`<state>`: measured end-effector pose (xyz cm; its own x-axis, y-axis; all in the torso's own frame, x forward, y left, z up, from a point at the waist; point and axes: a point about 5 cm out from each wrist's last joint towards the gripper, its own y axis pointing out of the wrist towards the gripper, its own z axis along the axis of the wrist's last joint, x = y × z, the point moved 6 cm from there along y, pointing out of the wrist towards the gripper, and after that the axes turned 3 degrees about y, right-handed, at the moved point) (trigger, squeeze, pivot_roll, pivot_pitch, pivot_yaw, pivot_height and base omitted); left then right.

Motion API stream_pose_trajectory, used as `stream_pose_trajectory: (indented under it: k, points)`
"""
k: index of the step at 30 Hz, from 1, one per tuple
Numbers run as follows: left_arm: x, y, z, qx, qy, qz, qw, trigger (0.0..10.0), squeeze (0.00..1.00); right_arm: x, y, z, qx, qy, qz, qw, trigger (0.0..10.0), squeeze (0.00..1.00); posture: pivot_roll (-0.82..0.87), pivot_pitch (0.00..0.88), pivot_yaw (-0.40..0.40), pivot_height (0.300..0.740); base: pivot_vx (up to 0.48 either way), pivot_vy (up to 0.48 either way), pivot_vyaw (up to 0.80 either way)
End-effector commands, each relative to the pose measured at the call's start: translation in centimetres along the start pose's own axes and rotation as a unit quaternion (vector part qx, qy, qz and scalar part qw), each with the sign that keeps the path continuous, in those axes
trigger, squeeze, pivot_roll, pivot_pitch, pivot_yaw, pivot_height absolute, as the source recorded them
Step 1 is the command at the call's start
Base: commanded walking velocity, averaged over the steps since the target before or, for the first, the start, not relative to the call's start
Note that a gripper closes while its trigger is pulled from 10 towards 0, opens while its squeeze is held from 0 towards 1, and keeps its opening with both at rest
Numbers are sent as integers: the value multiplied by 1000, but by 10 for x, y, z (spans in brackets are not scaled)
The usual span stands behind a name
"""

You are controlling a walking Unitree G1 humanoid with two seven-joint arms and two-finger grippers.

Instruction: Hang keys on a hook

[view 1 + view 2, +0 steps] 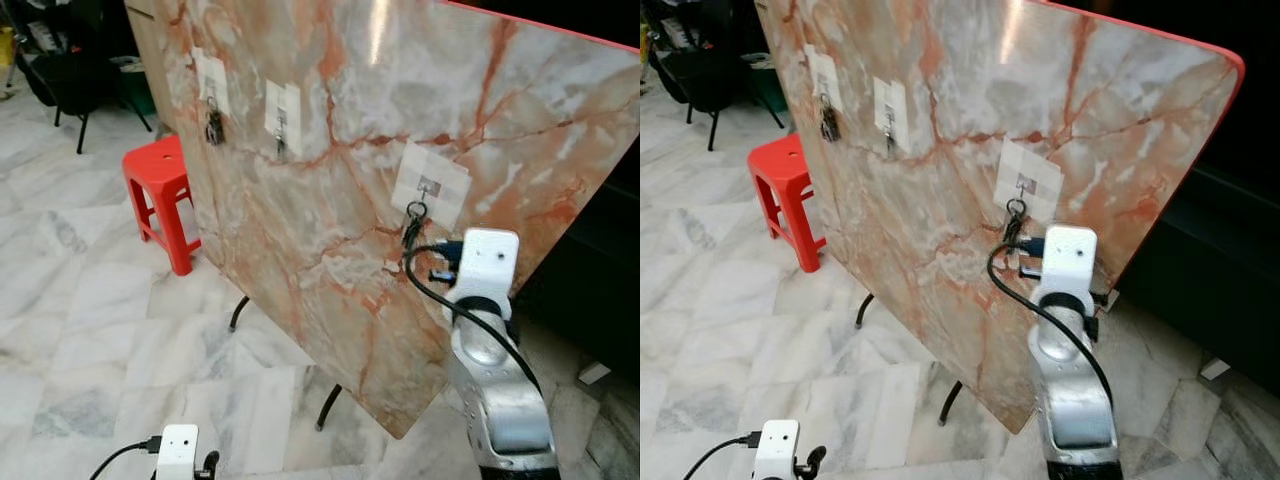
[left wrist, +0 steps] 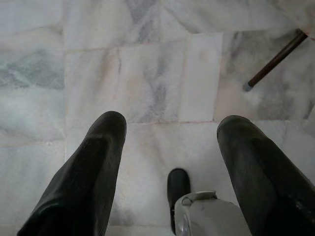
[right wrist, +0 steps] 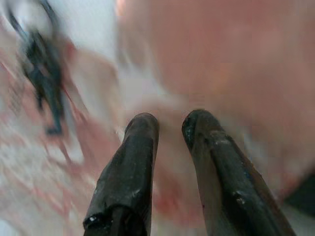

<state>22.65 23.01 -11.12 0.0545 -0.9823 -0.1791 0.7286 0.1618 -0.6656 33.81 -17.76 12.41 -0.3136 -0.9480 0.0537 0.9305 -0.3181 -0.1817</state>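
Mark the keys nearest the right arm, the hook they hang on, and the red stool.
keys [image 1: 412, 228], left eye view, on the dark bunch below the ring.
hook [image 1: 427, 187], left eye view, on its metal plate.
red stool [image 1: 157, 163], left eye view, on the seat top.

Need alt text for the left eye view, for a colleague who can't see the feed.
A bunch of keys hangs on the nearest hook of a tilted marble-patterned board, with the raised right arm just below it. Two more hooks farther left also hold keys, beside a red stool.
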Motion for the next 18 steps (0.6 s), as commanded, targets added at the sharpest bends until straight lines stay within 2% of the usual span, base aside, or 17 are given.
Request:
stream_pose_trajectory:
  k: [1,5,6,7,8,10,11,12,16,18]
  points:
    - [0,-2,-8,-17,-1,2,1000,10000,0,38,4,-45,-79,-1,-58,995,10000,0,-42,28,-60,732,0,0,0]
    - [-1,-2,-9,-18,0,3,1000,10000,0,43,4,-78,-113,-26,-47,992,10000,0,-38,25,-58,732,0,0,0]
    - [-2,-2,-9,-18,1,3,1000,10000,0,44,3,-86,-124,-25,-46,991,10000,0,-38,25,-58,732,0,0,0]
    - [-2,-2,-10,-19,1,4,1000,10000,0,42,1,-107,-155,-8,-35,987,10000,0,-36,24,-57,732,0,0,0]
    - [-2,-2,-10,-19,1,4,1000,10000,0,42,1,-107,-155,-8,-35,987,10000,0,-36,24,-57,732,0,0,0]
    - [-3,-2,-10,-19,1,5,1000,10000,0,40,-3,-129,-184,-6,-23,983,10000,0,-31,21,-58,732,0,0,0]
    - [-3,-2,-11,-20,1,6,1000,10000,0,37,-6,-146,-203,-25,-8,979,10000,0,-31,18,-57,732,0,0,0]
    - [-3,-2,-11,-20,1,6,1000,10000,0,37,-6,-146,-203,-25,-8,979,10000,0,-31,18,-57,732,0,0,0]
    - [-4,-3,-12,-22,1,7,1000,10000,0,35,-13,-178,-238,-62,17,969,10000,0,-31,18,-57,732,0,0,0]
    - [-4,-3,-14,-25,1,8,1000,10000,0,39,-17,-197,-258,-78,18,963,10000,0,-25,9,-60,732,0,0,0]
